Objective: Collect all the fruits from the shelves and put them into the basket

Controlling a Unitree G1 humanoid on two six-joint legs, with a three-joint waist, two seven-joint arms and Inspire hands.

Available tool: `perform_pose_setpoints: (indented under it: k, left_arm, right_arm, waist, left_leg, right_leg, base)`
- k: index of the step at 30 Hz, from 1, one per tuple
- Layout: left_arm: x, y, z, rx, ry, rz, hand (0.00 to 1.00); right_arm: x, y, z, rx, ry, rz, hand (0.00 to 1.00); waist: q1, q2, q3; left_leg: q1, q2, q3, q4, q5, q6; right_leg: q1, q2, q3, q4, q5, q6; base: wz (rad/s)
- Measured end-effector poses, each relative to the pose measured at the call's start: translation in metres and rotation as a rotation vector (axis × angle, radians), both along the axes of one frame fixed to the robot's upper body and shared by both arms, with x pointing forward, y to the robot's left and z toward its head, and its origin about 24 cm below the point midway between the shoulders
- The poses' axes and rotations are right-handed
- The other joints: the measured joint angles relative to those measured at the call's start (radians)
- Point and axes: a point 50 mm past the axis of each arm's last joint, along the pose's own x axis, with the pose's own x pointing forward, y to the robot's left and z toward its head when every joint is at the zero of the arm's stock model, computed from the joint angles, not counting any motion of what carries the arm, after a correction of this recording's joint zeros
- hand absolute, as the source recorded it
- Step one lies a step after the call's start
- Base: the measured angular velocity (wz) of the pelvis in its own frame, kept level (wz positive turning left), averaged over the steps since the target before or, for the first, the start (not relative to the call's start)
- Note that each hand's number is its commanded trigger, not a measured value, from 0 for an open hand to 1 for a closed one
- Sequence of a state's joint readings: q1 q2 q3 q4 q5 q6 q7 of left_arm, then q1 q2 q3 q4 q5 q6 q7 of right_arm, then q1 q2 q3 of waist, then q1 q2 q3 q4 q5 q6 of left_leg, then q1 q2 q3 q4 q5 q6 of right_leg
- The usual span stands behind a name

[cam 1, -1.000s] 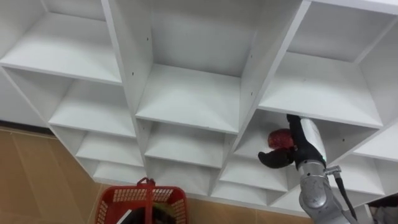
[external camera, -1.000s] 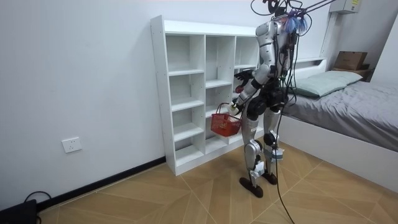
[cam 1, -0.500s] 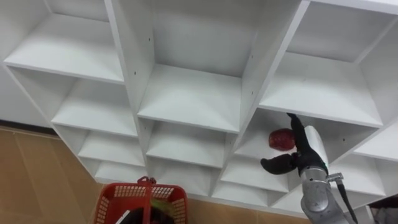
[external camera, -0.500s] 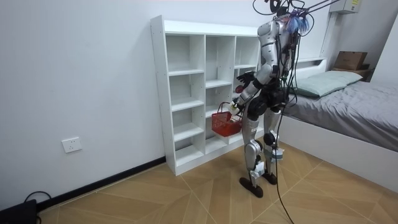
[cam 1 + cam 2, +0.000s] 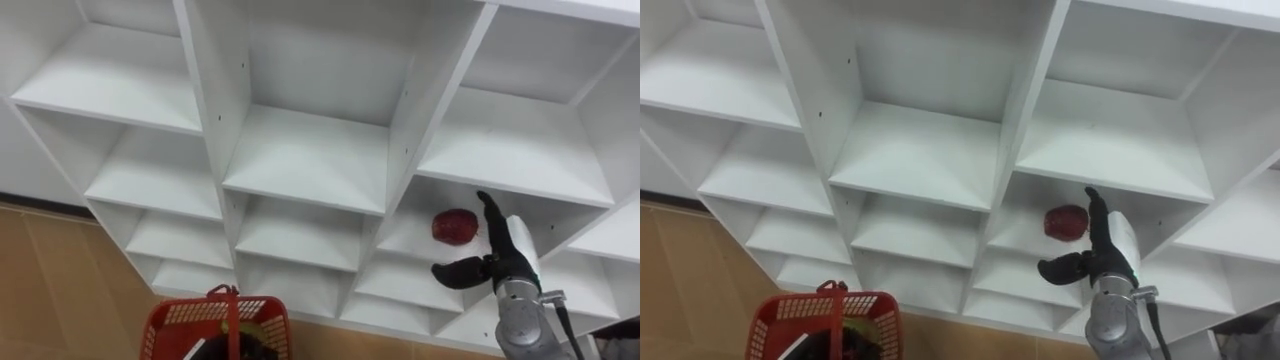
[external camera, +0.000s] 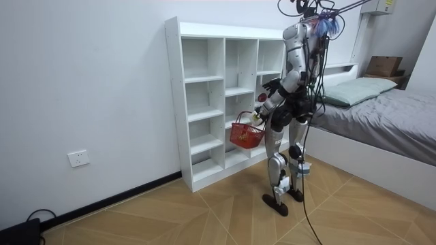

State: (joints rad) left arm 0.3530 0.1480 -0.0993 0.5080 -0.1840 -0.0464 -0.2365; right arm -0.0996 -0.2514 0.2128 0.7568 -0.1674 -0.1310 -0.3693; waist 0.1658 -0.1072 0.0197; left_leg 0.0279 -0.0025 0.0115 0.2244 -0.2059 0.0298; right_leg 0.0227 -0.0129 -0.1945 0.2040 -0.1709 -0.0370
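Nearest you, at the bottom edge of the eye views, the red basket (image 5: 215, 325) hangs low in front of the closet. It has dark contents with a touch of green, and you can't tell what they are. In the room view the basket hangs at the left hand (image 6: 256, 117). At that range you cannot tell whether that hand is clenched.

Further up on the right, the right hand (image 5: 503, 262) is released and grasps nothing. Its fingers (image 5: 490, 212) point straight up and the thumb is spread out to the left. It hovers at the mouth of a compartment.

The task's thing, a red fruit (image 5: 455, 226), sits on the shelf just beside that hand, to the left of the fingers and above the thumb, and looks apart from both. It is in the third column from the left, in the second compartment down of those you see.

Behind them, the white closet (image 5: 300, 160) has at least four columns of open compartments.

In the room view the robot stands upright facing the closet, with a bed (image 6: 381, 112) behind it on the room view's right.
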Motion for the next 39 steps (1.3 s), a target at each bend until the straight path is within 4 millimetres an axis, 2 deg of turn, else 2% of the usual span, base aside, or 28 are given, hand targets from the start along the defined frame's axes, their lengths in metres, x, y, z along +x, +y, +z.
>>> perform_pose_setpoints:
  k: [7,30,39]
  left_arm:
    - [-0.007,0.005,0.001,0.001,0.004,0.012,1.0]
    - [-0.02,0.01,0.003,-0.021,0.016,0.039,1.0]
    - [-0.024,0.019,0.004,-0.013,0.011,0.068,1.0]
  right_arm:
    - [0.0,-0.002,0.001,-0.005,-0.013,-0.023,0.0]
    - [0.0,-0.003,0.002,-0.017,-0.027,-0.04,0.0]
    - [-0.006,-0.007,-0.007,-0.025,0.02,-0.051,0.0]
  waist:
    - [0.004,-0.019,-0.0016]
    - [0.014,-0.016,-0.0004]
    - [0.039,-0.014,0.0059]
  left_leg:
    - [0.006,-0.002,-0.007,0.007,-0.002,0.0]
    - [0.008,-0.002,-0.019,0.016,-0.005,-0.003]
    - [0.014,0.003,-0.026,0.051,-0.026,-0.007]
  right_leg:
    - [0.012,-0.001,-0.003,-0.001,0.0,0.0]
    - [0.023,0.0,-0.012,-0.001,0.0,-0.001]
    - [0.045,0.006,-0.014,-0.003,-0.008,-0.003]
  base:
    - [0.01]
    - [0.0]
    - [0.01]
